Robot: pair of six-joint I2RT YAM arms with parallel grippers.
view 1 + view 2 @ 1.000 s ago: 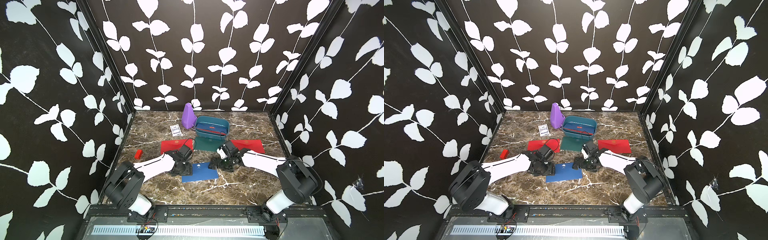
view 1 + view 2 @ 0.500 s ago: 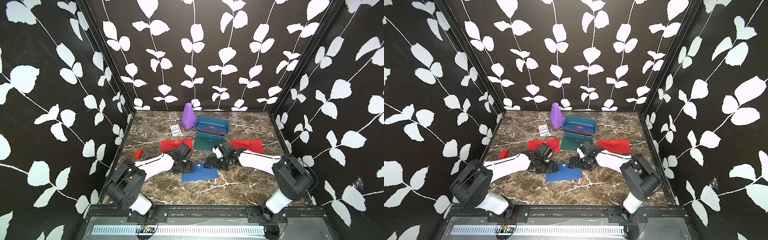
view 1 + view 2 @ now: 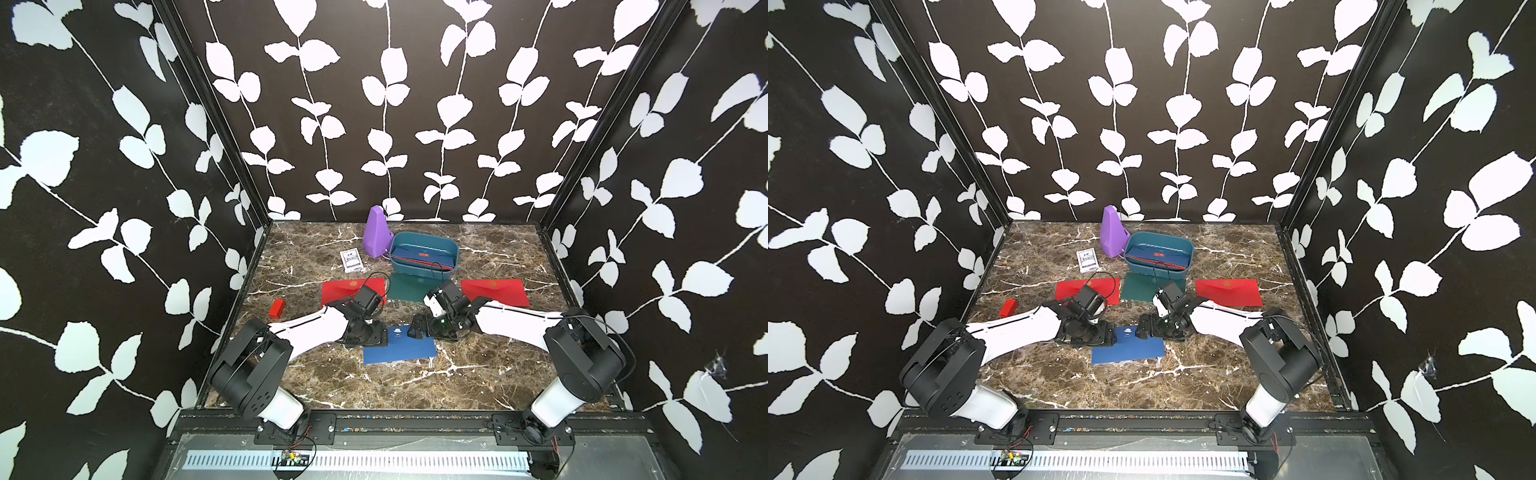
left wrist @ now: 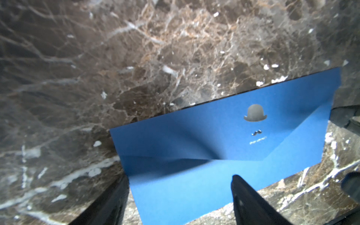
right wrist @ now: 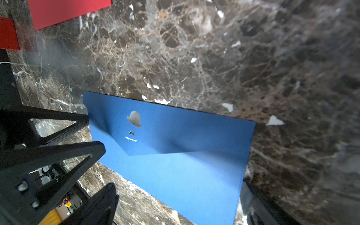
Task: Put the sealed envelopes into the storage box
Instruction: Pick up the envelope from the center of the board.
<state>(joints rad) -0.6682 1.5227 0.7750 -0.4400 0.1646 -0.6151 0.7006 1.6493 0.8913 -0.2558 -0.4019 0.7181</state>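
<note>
A blue envelope (image 3: pixel 400 348) (image 3: pixel 1128 351) lies flap side up on the marble near the front, showing a hat emblem. My left gripper (image 3: pixel 374 334) (image 4: pixel 179 194) is open at its left end, one corner of the envelope (image 4: pixel 214 146) between the fingers. My right gripper (image 3: pixel 417 328) (image 5: pixel 179 202) is open over its far right edge, the envelope (image 5: pixel 175 155) between the fingers. Two red envelopes (image 3: pixel 353 289) (image 3: pixel 494 291) and a dark green envelope (image 3: pixel 409 286) lie further back. The teal storage box (image 3: pixel 455 249) (image 3: pixel 1190 249) behind them holds navy and red envelopes.
A purple pyramid-shaped object (image 3: pixel 376 235) stands just left of the box, with a white card pack (image 3: pixel 350 259) beside it. A small red block (image 3: pixel 276 308) lies near the left wall. Black leaf-patterned walls close in three sides.
My right gripper has moved left, from beside the blue envelope to over its right end. The left gripper has stayed at the left end. The envelope has hardly moved.
</note>
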